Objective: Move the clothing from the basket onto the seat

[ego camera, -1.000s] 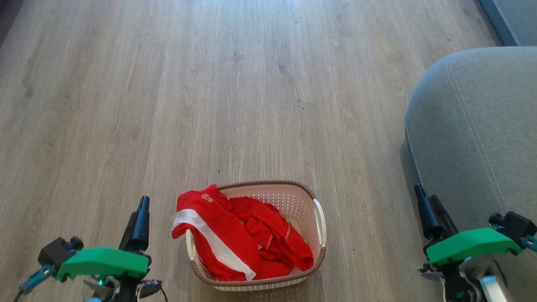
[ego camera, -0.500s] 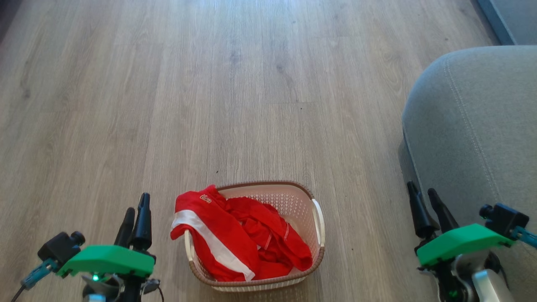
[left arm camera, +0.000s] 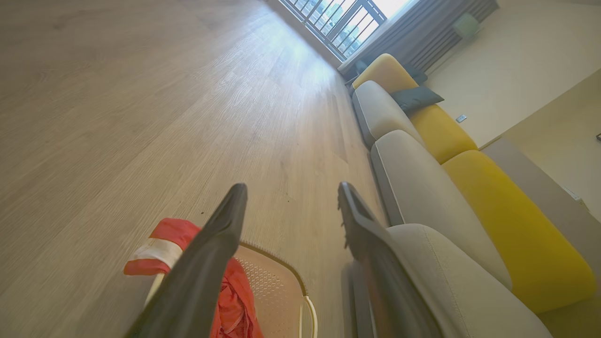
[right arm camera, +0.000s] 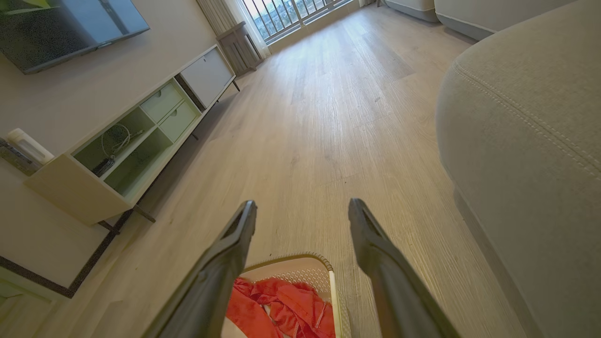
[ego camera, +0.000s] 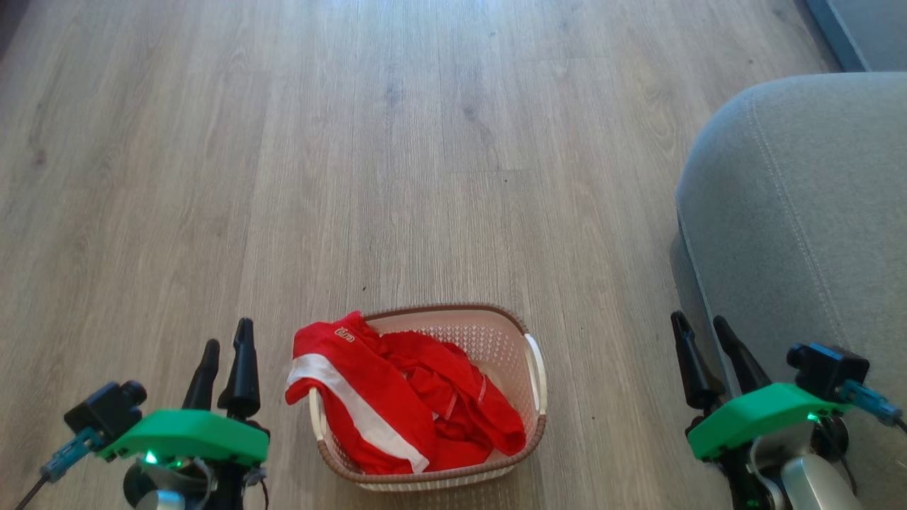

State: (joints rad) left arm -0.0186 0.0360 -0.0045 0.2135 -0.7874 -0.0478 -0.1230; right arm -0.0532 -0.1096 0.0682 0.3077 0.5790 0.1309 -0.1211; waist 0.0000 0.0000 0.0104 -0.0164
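The left end effector [ego camera: 227, 333] and the right end effector [ego camera: 699, 319] are both wide open and hold nothing. Between them sits the basket [ego camera: 489, 340] on the wood floor [ego camera: 368, 156]. The red clothing [ego camera: 397, 397] lies inside it, with one end hanging over the left rim. The grey seat [ego camera: 801, 212] is off to the right.

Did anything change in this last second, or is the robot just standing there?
The right gripper drifted left, towards the basket; it and the left gripper turned so both fingers show apart. Nothing was grasped or let go. The red clothing stays in the basket, draped over its rim; the seat is unchanged.
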